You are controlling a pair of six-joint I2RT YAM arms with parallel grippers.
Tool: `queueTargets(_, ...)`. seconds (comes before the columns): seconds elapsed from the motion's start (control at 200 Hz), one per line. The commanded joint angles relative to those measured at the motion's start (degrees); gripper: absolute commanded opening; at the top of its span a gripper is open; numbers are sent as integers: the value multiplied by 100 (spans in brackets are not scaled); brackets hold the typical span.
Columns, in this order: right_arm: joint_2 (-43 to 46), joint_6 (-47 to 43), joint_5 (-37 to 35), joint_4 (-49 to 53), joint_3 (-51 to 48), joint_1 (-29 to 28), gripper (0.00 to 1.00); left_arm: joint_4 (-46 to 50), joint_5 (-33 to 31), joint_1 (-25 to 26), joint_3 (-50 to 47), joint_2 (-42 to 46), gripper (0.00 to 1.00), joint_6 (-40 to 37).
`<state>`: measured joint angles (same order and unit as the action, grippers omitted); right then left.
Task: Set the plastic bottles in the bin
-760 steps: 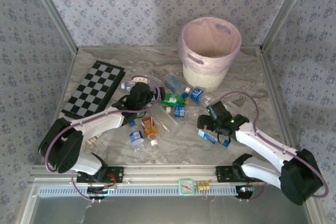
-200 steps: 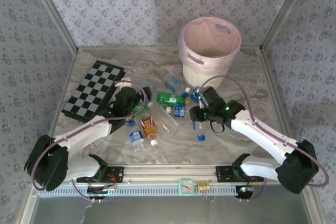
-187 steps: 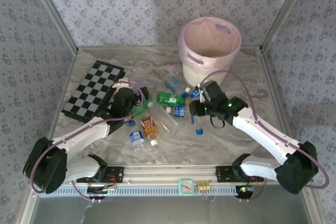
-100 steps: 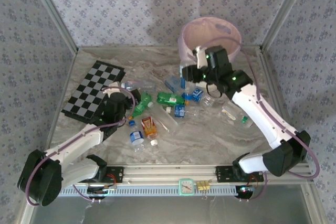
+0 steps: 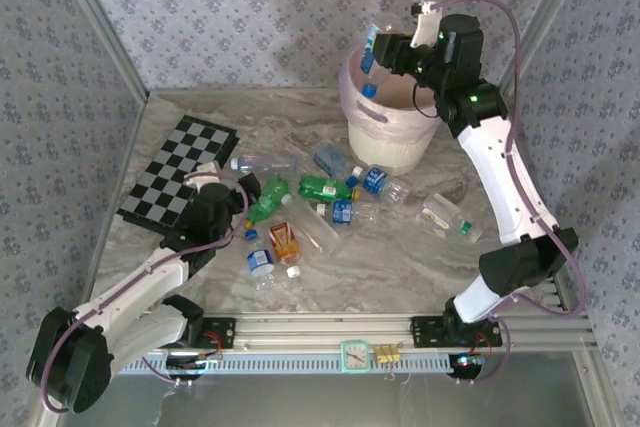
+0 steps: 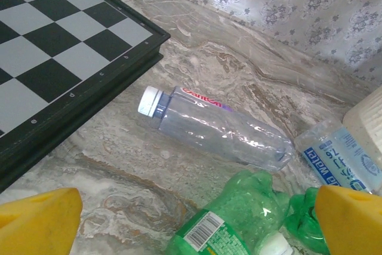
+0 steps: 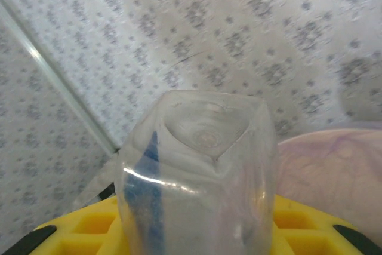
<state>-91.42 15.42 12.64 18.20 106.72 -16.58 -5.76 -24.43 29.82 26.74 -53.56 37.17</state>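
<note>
The space is closed in on three sides by walls papered in pale grey with a small floral pattern. Slanted metal posts are set at the back corners. The table top is finished in beige marble, and a metal rail is fixed along its near edge.

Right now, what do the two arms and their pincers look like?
The left arm and right arm have white link shells with black joints and black bases. A mauve cable loops along each arm. The right arm carries a green light near its wrist. The left pincer and right pincer are black, with yellow finger pads.
</note>
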Motion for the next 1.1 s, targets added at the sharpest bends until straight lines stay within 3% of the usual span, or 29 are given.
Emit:
queueTargets(0.0, -192, -369, -649, -471, 210, 82, 40, 131, -139, -62, -35, 167, 100, 34)
queueTargets(0.18, -598, -811, -1474, -506, 258, 93, 41, 240, -159, -99, -80, 305, 100, 28)
queueTargets(0.585, -1447, -689, -1392, 417, 185, 33, 45, 365, -176, -144, -147, 503, 100, 27)
queueTargets(0.705, -1493, -706, -1417, 493, 252, 29, 54, 400, -150, -159, -134, 538, 100, 20)
queueTargets(0.835, -1416, -758, -1448, 631, 476, 21, 80, 435, -141, -153, -143, 563, 100, 36)
queueTargets(0.945, -1165, -825, -1444, 697, 561, -3, 96, 418, -93, -152, -143, 550, 100, 48)
queueTargets(1.094, -559, -878, -1415, 712, 332, -25, 100, 350, -20, -155, -100, 481, 100, 32)
